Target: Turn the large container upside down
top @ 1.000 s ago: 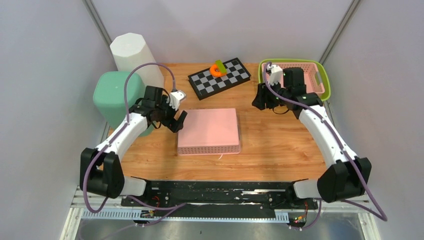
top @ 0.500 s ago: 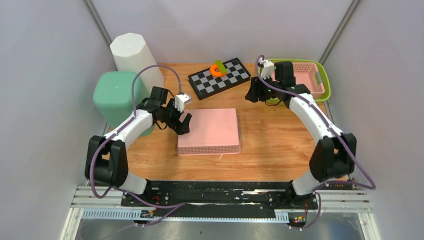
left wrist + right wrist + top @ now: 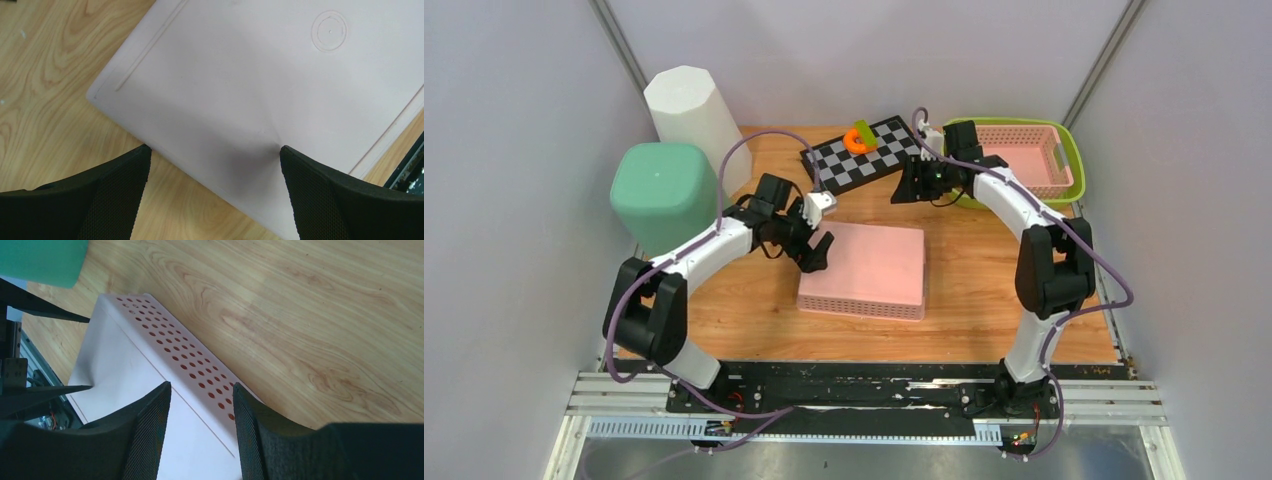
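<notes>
The left tool (image 3: 815,250) stands wide open and grips nothing, one finger (image 3: 320,200) over the flat upturned base of the large pink container (image 3: 869,262) and the other over bare bench (image 3: 984,290); that container lies bottom-up straight beneath and ahead of it. The right tool (image 3: 904,190) is half open and holds nothing, with the container's perforated side below it and a pink basket (image 3: 1024,150) nested in a green one (image 3: 1074,172) behind it. The left arm stretches low and inward, while the right arm folds at a raised elbow.
</notes>
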Controlling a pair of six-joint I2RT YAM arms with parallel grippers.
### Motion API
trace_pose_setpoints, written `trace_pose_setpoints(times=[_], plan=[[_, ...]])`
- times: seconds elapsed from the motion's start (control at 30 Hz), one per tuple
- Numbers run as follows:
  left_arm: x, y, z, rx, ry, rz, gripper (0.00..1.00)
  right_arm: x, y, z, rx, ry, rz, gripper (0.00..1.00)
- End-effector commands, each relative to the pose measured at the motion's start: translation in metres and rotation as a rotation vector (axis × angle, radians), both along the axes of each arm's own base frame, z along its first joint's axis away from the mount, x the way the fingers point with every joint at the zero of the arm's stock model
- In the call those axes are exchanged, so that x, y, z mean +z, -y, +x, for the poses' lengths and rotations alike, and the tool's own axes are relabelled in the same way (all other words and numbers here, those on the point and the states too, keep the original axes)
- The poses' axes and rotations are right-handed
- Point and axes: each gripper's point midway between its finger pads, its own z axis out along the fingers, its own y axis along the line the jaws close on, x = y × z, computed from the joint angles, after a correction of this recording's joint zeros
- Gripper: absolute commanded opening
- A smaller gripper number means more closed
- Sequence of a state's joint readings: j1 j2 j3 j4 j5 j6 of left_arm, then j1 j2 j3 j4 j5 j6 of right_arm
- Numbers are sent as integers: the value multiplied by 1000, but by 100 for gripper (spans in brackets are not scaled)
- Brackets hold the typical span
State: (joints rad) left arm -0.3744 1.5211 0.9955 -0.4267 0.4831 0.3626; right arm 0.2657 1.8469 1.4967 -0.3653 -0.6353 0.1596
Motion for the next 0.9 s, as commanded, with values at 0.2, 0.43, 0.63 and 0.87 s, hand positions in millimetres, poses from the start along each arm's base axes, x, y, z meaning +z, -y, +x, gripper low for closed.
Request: trace_pose_setpoints(times=[0.2,0.43,0.63,0.87], plan=[[-4,85,14,-128,15,39,100,-10,40,-57,23,-84,-30,52],[68,104,28,-161,126,-2,100,-1,78,-63,-43,-47,-34,52],[74,63,-13,-269,208,86,100,-8,76,-54,-54,-75,-24,52],[21,30,-52,-319,170,208,100,-25,80,-40,-83,-114,-55,52]])
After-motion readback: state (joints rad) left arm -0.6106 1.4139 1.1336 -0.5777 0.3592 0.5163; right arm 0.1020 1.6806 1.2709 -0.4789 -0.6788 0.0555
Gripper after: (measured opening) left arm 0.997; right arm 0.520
